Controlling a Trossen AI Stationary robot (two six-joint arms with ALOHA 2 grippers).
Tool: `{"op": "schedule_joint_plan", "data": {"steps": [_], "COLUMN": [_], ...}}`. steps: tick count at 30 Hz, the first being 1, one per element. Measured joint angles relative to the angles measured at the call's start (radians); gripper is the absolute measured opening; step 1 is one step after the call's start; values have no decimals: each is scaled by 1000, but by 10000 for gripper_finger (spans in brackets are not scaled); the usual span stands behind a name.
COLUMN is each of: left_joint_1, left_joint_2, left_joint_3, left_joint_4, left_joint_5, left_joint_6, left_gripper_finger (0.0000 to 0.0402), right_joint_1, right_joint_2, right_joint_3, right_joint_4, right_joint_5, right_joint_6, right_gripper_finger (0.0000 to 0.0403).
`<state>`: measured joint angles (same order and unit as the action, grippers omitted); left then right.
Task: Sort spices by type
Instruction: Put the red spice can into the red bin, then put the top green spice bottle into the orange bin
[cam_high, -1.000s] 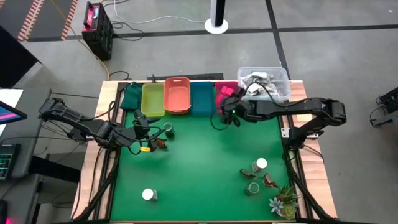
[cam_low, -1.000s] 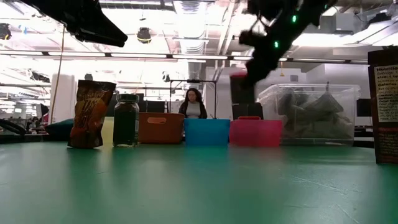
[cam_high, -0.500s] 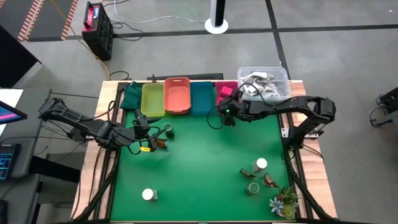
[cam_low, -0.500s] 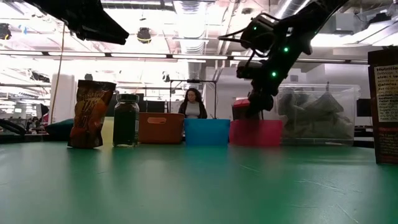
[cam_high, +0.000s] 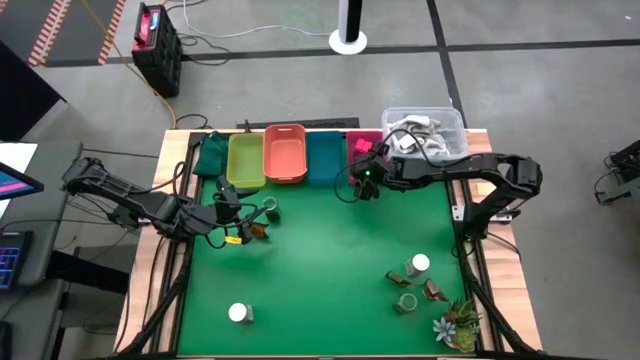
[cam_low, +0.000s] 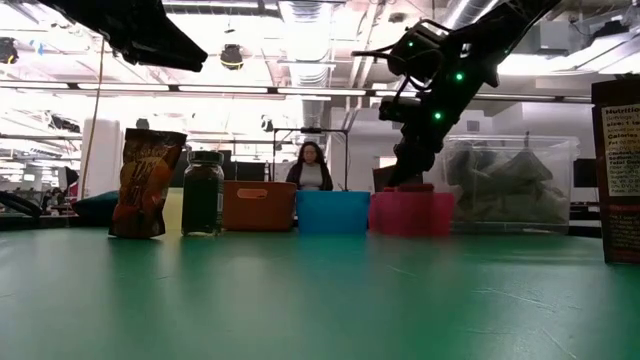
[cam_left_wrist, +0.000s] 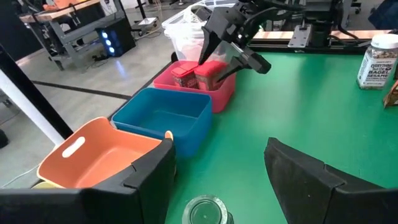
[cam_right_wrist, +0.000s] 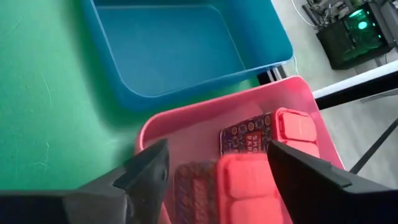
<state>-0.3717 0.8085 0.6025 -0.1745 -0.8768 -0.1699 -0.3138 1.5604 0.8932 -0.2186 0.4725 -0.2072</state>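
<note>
The right gripper hangs over the pink bin at about one o'clock on the counter, its jaws spread wide with a pink block lying between them inside the bin, beside a second pink block. Judged from this, the drop is done; the clean move is to lift straight up, jaws wide, clear of the bin wall before swinging toward the remaining spices at five o'clock. The left gripper waits at nine o'clock with jaws wide, by a green jar and brown sachet.
</note>
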Motion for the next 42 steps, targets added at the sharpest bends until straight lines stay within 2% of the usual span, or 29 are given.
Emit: {"op": "schedule_joint_plan", "data": {"steps": [12,16,20,24,29,33,36,42], "left_joint_1": [0,0,0,0,0,28,91,248], "left_joint_2": [0,0,2,3,3,3,3,55], "left_joint_3": [0,0,0,0,0,6,44,125], "left_joint_4": [-1,-7,-19,-17,-10,-23,-87,-237], "left_joint_5": [0,8,36,71,84,96,176,394], "left_joint_6": [-1,-6,-15,-23,-78,-101,-137,-139], "left_gripper_finger": [233,233,233,233,233,233,233,233], "right_joint_1": [43,120,223,324,439,502,511,508], "right_joint_2": [-15,-51,-105,-175,-202,-166,-133,-98], "right_joint_3": [50,94,126,132,131,60,19,13], "right_joint_4": [-57,-114,-273,-323,-302,-140,-45,26], "right_joint_5": [24,24,20,18,-6,0,0,3], "right_joint_6": [6,8,101,201,324,332,307,304], "right_gripper_finger": [305,305,305,304,304,303,303,303]}}
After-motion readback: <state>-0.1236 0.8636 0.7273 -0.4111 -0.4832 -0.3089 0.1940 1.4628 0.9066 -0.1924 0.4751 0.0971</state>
